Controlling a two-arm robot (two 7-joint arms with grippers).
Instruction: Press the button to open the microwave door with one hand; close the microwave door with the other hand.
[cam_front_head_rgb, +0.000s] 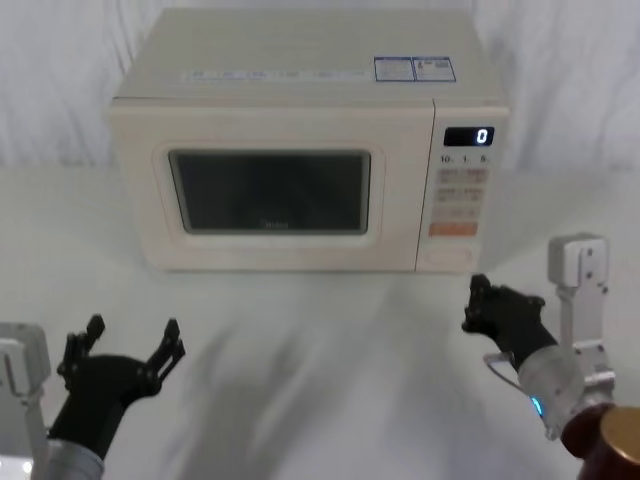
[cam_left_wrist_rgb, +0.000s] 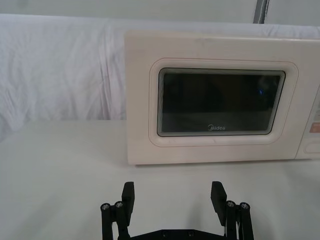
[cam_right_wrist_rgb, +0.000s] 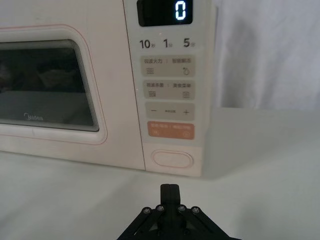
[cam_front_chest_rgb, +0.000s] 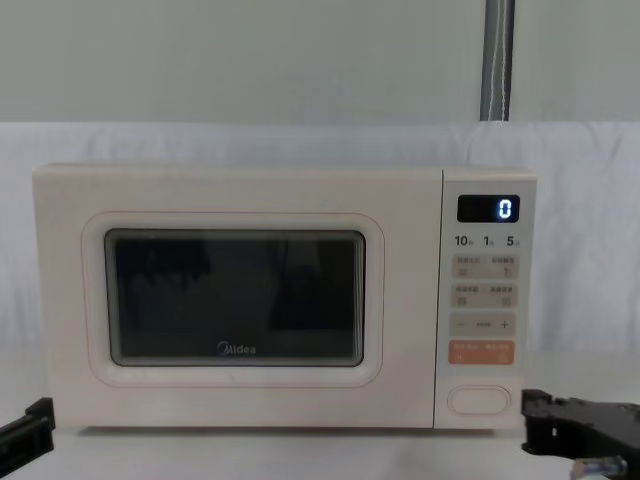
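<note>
The cream microwave (cam_front_head_rgb: 300, 140) stands at the back of the table, its display reading "0". Its door (cam_front_head_rgb: 270, 190) with the dark window is closed flush in all views; door (cam_front_chest_rgb: 235, 300), door (cam_left_wrist_rgb: 220, 102). The oval cream button (cam_right_wrist_rgb: 172, 158) sits at the bottom of the control panel, under the orange key; button (cam_front_chest_rgb: 478, 399), button (cam_front_head_rgb: 447, 258). My right gripper (cam_front_head_rgb: 478, 300) is shut, hovering in front of and slightly right of the button, not touching it; right gripper (cam_right_wrist_rgb: 169, 189). My left gripper (cam_front_head_rgb: 130, 345) is open near the table's front left, well short of the door; left gripper (cam_left_wrist_rgb: 172, 195).
A white tabletop (cam_front_head_rgb: 320, 330) stretches in front of the microwave. A white cloth backdrop (cam_left_wrist_rgb: 60, 70) hangs behind it. A grey vertical pole (cam_front_chest_rgb: 497, 60) rises behind the microwave on the right.
</note>
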